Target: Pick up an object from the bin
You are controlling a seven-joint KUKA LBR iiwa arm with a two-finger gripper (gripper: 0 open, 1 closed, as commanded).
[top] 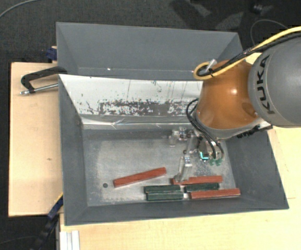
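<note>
My gripper point(182, 170) hangs low in the bin's right half, under the orange wrist cover. Its tip comes down at the left end of a short red bar point(201, 180) lying on the floor. Whether it touches that bar I cannot tell. Just below that bar lies a dark green bar point(206, 186), then another red bar point(216, 194) along the front wall. Two more dark green bars lie left of these, below the gripper. A longer red bar point(140, 177) rests slanted on the floor to the gripper's left.
The bars form a loose cluster at the bin's front right. Bare grey floor stretches to the left and back of the bin. The arm and its cables cover the back right corner.
</note>
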